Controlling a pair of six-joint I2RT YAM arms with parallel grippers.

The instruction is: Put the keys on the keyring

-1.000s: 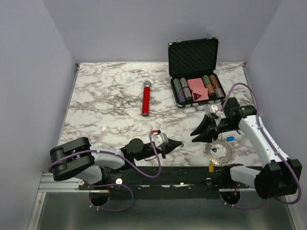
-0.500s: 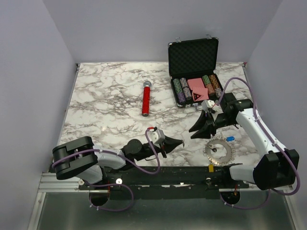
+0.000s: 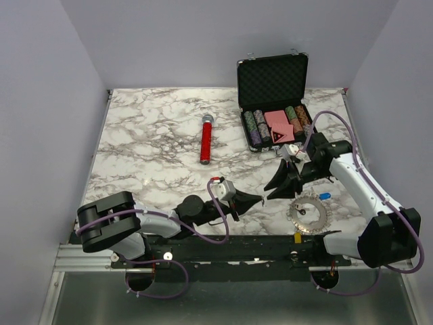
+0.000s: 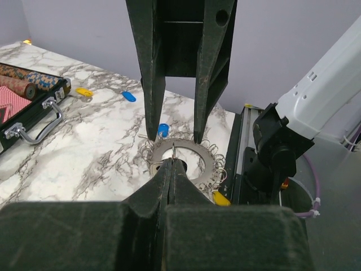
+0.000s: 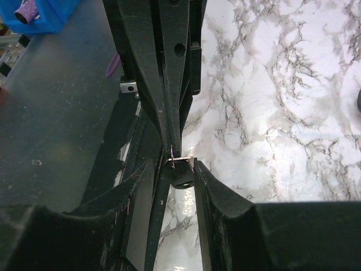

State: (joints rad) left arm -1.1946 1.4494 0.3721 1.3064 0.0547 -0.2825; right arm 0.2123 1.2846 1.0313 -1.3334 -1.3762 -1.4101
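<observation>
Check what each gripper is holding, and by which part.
Left gripper pinches a thin metal piece by one end at its fingertips; too small to identify. Right gripper stands open around it, gripping nothing.

Left gripper (image 3: 260, 198): matte black, lightly scuffed; two long fingers (image 4: 161, 189) tapering to thin points.
Right gripper (image 3: 268, 191): matte black; flat wedge-shaped fingers, one with a round hole near its root.
Wrist block (image 3: 226, 191): pale grey, just behind each gripper; the left one carries a red mark.
Arm shells (image 3: 362, 186): white, further back from the grippers, with black joints between.
Cables (image 3: 218, 233): purple, looping from behind each gripper back along the arm.
Shoulder housings (image 3: 105, 223): black, rounded, farthest from the grippers.
</observation>
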